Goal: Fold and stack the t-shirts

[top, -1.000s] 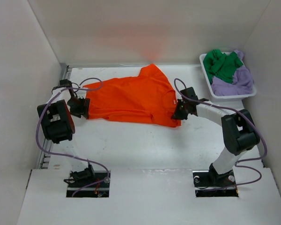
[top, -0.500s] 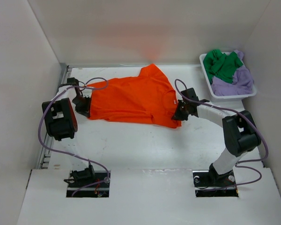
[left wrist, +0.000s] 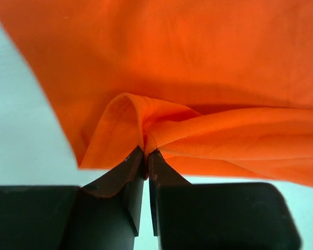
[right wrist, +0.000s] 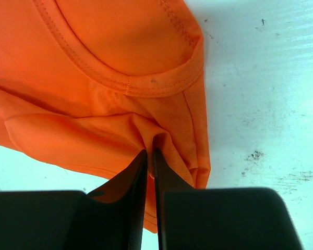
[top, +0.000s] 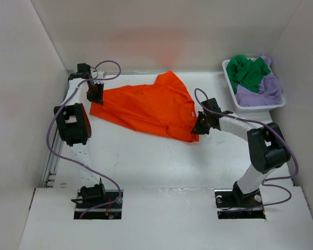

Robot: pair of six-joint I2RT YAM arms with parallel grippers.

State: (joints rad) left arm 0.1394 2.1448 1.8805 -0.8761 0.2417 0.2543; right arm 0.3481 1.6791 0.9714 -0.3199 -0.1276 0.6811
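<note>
The orange t-shirt (top: 146, 104) lies spread across the middle of the table. My left gripper (top: 97, 99) is shut on a pinch of its left hem (left wrist: 141, 130), lifted toward the far left corner. My right gripper (top: 198, 126) is shut on a fold of the same shirt (right wrist: 94, 104) just below the collar (right wrist: 130, 83), at its right end. The green t-shirt (top: 248, 72) and the lavender t-shirt (top: 261, 89) lie bunched together in the white basket (top: 229, 78) at the far right.
White walls close in the table on the left, back and right. The left wall stands right beside my left arm (top: 72, 124). The basket sits against the right wall, just beyond my right arm (top: 263, 146).
My left gripper has shut on the shirt's left hem and carried it back toward the far left corner, pulling that edge up and slanting the cloth. The right gripper has held still.
</note>
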